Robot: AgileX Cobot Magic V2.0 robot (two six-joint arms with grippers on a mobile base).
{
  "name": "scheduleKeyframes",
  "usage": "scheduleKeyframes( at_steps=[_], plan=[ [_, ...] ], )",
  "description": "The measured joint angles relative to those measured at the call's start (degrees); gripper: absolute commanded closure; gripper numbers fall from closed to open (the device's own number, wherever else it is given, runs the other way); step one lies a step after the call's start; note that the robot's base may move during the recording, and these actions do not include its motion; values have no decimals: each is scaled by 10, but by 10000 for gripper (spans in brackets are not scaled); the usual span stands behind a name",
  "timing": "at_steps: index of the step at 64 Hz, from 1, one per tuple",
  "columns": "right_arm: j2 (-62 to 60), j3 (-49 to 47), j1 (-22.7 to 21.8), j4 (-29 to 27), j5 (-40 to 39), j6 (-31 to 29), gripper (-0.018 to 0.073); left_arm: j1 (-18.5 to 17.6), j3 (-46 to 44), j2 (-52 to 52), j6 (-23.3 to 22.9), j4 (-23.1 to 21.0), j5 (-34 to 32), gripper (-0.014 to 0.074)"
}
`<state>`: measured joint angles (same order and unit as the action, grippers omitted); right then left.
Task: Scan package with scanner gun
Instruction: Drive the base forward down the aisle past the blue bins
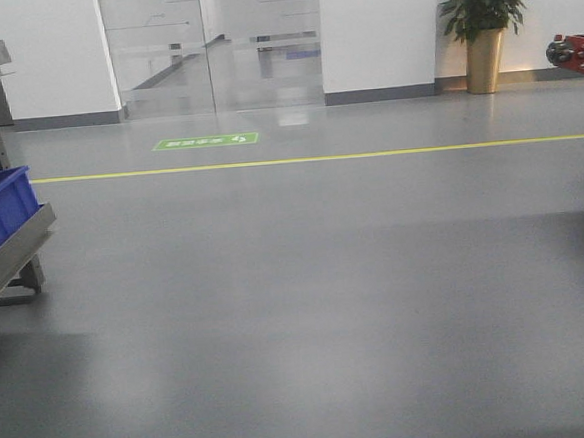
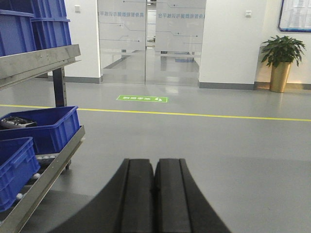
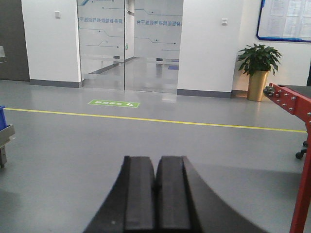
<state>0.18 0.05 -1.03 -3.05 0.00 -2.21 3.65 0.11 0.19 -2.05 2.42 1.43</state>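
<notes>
Package and scanner gun are showing in no view, so their handling is defying judgement; left claw (image 2: 154, 194) and right claw (image 3: 155, 194) are hanging clenched and empty over the floor (image 1: 300, 329).

Grey floor (image 1: 308, 308), yellow line (image 1: 318, 158), glass doors (image 1: 215, 44), potted plant (image 1: 483, 25)

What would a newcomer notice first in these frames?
Blue plastic bins on the metal rack at left, then the yellow line across the grey floor before the frosted glass doors. A green plant in a gold pot stands at the far wall, right. The left gripper and right gripper are both shut, empty.
</notes>
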Motion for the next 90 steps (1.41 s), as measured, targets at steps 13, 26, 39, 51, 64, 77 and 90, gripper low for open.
scheduleKeyframes(
  at_steps=[13, 26, 39, 51, 64, 77, 90],
  plan=[
    [0, 0, 0, 0, 0, 0, 727, 0, 0, 0, 0, 0, 0, 707],
    [0, 0, 0, 0, 0, 0, 727, 0, 0, 0, 0, 0, 0, 707],
    [0, 0, 0, 0, 0, 0, 727, 0, 0, 0, 0, 0, 0, 707],
    [0, 0, 0, 0, 0, 0, 727, 0, 0, 0, 0, 0, 0, 707],
    [0, 0, 0, 0, 0, 0, 727, 0, 0, 0, 0, 0, 0, 707],
    [0, 0, 0, 0, 0, 0, 727, 0, 0, 0, 0, 0, 0, 707],
    [0, 0, 0, 0, 0, 0, 727, 0, 0, 0, 0, 0, 0, 707]
  ],
)
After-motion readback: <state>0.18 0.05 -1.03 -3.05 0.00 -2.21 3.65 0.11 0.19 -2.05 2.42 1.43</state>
